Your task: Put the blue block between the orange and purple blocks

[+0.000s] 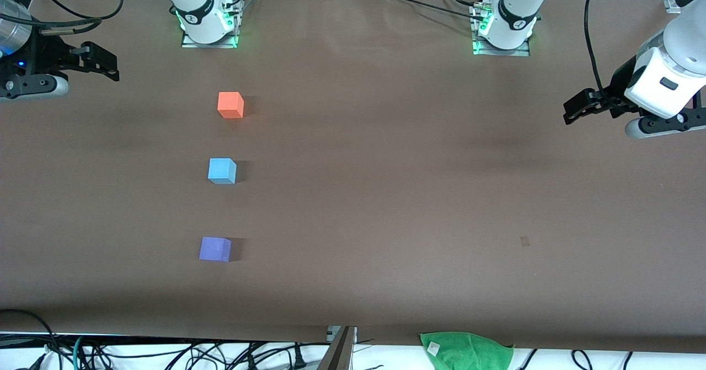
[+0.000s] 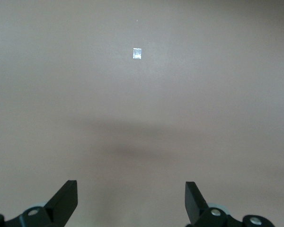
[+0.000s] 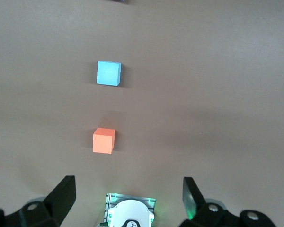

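Observation:
The blue block (image 1: 222, 171) sits on the brown table in line between the orange block (image 1: 230, 105), farther from the front camera, and the purple block (image 1: 214, 248), nearer to it. All three lie toward the right arm's end. My right gripper (image 1: 103, 64) is open and empty, up at that end of the table. In the right wrist view my right gripper (image 3: 128, 187) has the blue block (image 3: 109, 73) and the orange block (image 3: 103, 141) in sight. My left gripper (image 1: 575, 111) is open and empty at the left arm's end, and in the left wrist view my left gripper (image 2: 131, 189) is over bare table.
The arm bases (image 1: 209, 25) (image 1: 504, 28) stand along the table's edge farthest from the front camera. A green cloth (image 1: 466, 350) lies past the nearest edge, with cables beside it. A small pale mark (image 1: 524, 241) is on the table and shows in the left wrist view (image 2: 137, 54).

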